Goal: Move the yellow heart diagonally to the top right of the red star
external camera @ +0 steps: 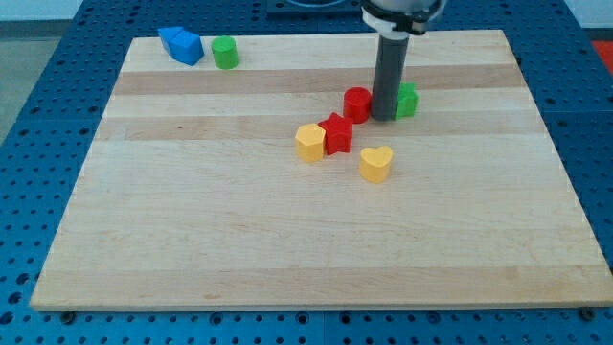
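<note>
The yellow heart [376,164] lies near the board's middle, below and to the right of the red star [336,133]. My tip [383,117] stands above the heart, between a red cylinder [356,103] on its left and a green block [407,100] on its right, touching or nearly touching both. A yellow hexagon block [309,142] sits against the red star's left side. The rod hides part of the green block.
A blue block [181,45] and a green cylinder [225,53] sit at the wooden board's [192,220] top left corner. The board lies on a blue perforated table.
</note>
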Controlling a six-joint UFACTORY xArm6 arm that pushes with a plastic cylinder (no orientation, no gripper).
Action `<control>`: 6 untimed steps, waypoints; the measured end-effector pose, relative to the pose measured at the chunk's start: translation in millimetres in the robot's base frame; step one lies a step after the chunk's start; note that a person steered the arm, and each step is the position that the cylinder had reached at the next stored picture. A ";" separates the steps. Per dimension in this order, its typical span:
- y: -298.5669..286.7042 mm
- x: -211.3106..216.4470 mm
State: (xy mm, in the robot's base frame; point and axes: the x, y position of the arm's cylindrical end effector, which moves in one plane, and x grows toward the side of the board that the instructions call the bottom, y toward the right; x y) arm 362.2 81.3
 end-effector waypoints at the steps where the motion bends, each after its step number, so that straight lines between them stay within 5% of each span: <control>1: -15.6 -30.0; 2: -36.4 -22.6; 3: -6.8 31.2; 4: -41.3 81.7; 5: -102.8 69.4; 6: -102.8 34.2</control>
State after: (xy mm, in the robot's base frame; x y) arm 396.4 -21.5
